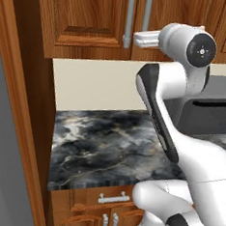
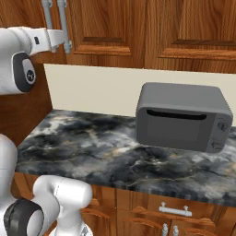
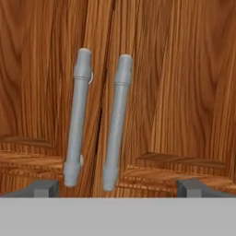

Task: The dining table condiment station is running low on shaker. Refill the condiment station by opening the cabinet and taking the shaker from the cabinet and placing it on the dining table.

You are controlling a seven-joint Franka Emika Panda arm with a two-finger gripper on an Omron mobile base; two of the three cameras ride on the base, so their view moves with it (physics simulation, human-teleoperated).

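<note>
Pincer spread wide, facing the closed cabinet handles (fingertips cropped low; contents hidden).

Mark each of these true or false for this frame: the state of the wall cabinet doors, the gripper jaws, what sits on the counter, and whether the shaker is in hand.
1. The cabinet doors are closed. True.
2. The gripper is clamped on one of the handles. False: its jaws stand wide apart, with both bar handles between the fingertips and nothing gripped.
3. A grey microwave stands on the marbled counter. True.
4. The gripper holds the shaker. False: it is empty and faces the closed doors.
5. The microwave door hangs open. False: it is shut.
</note>
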